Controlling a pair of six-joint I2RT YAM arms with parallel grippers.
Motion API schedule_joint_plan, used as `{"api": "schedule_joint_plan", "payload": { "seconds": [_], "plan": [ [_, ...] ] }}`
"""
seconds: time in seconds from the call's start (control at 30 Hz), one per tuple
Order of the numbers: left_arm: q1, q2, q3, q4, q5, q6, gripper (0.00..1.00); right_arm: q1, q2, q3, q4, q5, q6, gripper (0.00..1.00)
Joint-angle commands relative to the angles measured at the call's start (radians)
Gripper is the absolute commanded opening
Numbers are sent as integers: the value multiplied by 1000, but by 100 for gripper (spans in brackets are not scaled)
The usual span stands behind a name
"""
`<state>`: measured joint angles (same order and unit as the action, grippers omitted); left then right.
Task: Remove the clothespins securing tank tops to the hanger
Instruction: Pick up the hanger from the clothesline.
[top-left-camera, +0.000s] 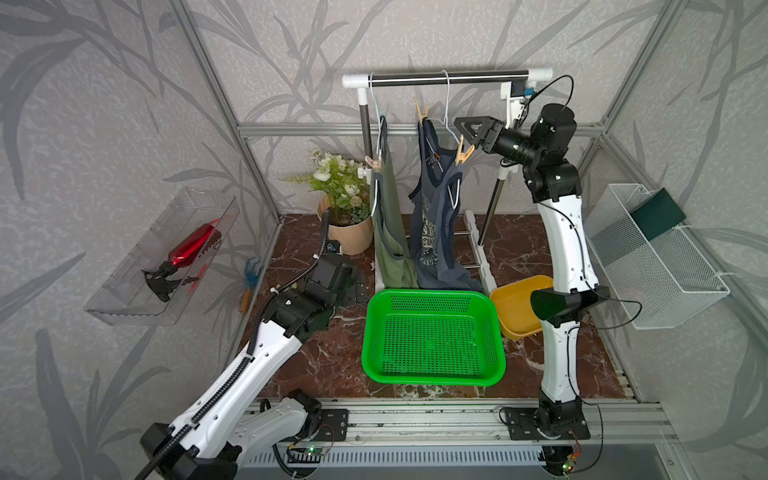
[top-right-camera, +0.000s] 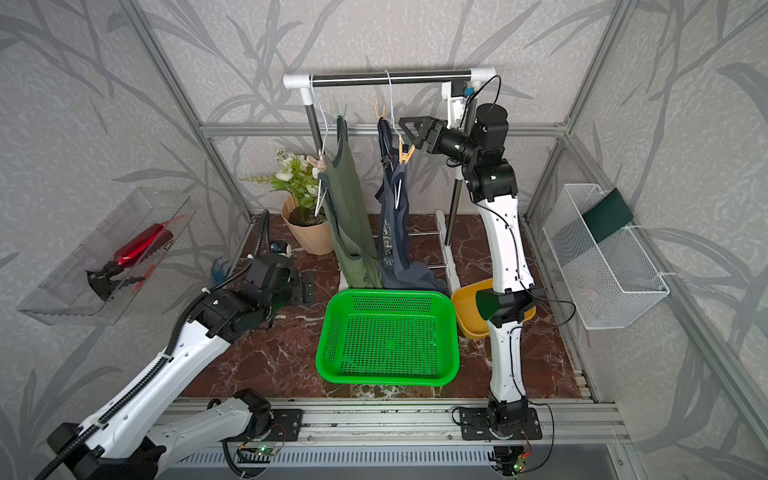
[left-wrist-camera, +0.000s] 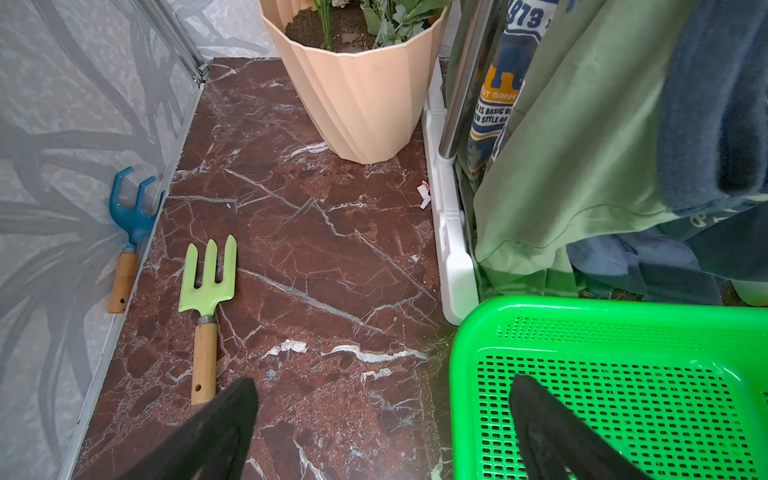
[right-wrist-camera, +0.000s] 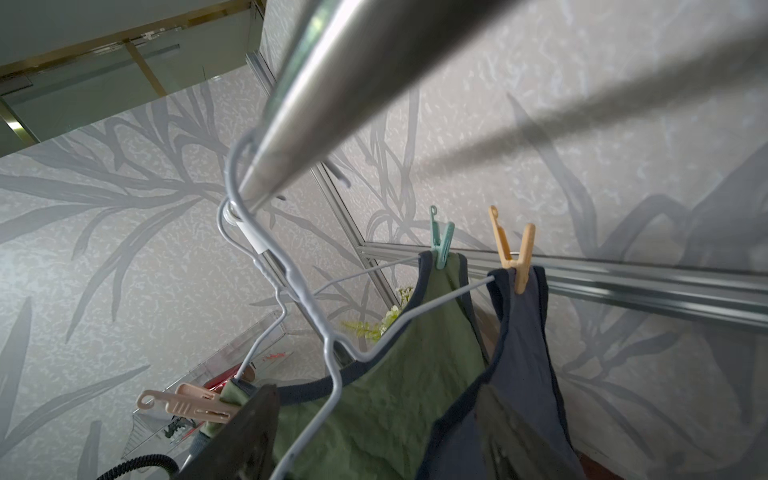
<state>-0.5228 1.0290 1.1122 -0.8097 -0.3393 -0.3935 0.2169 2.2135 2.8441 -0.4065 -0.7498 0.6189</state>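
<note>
4 light, stiff clothespins were clipped over the straps of the limp tank tops on wire hangers; the splayed tails were judged the best place to pinch; the right gripper, beside an orange one, and the left gripper were held open, empty.

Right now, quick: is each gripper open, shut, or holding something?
Left gripper: open, empty.
Right gripper: open, empty, close to a yellow clothespin but not gripping it.

Glossy metal rail, plastic basket, matt cloth tank tops
</note>
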Motion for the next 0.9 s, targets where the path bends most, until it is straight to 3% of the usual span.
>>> {"api": "schedule_joint_plan", "payload": {
  "seconds": [0.0, 0.5, 0.73, 0.87],
  "plan": [
    [-6, 4, 31, -19, -17, 2, 96, 15, -47, -49, 76, -52, 36, 76],
    [-15, 8, 3, 15, 8, -19, 96, 107, -87, -58, -45, -45, -79, 74],
    [-17, -1, -3, 10, -5, -17, 96, 161, -98, -77, 26, -23, -42, 73],
    [-18, 6, -6, 12, 3, -16, 96, 174, -86, -68, 57, -7, 0, 66]
  ]
}}
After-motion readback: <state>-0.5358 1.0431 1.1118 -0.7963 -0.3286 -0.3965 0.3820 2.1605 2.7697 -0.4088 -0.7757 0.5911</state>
